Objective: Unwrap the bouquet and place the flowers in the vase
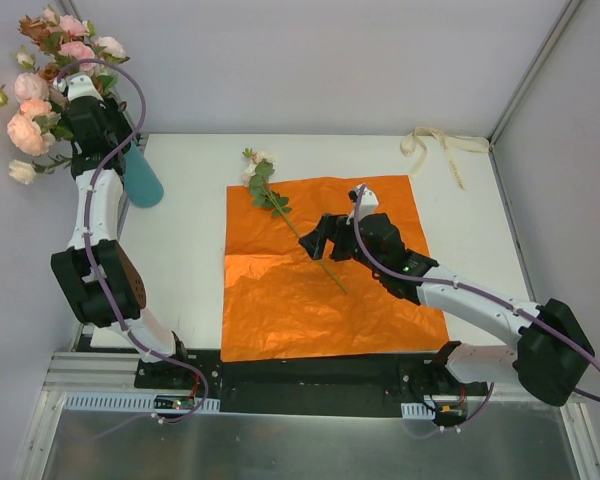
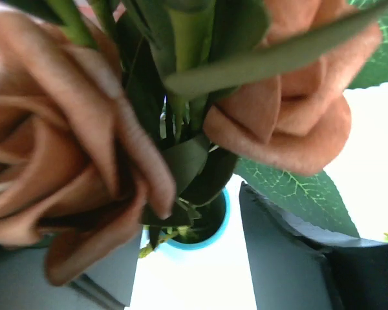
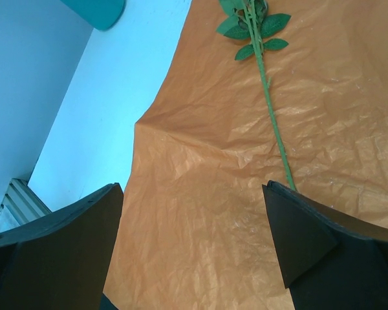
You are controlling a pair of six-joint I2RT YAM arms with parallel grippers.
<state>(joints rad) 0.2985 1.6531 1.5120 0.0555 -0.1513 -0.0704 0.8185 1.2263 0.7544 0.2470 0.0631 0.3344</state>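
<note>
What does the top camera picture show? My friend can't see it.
A bunch of roses stands in the teal vase on the left, the left arm bent over it. One rose lies with its stem on the flat orange paper, the open right gripper beside it. A cream ribbon lies far right.

Cream ribbon [image 1: 442,137] loose at far right corner of white table [image 1: 190,250]
</note>
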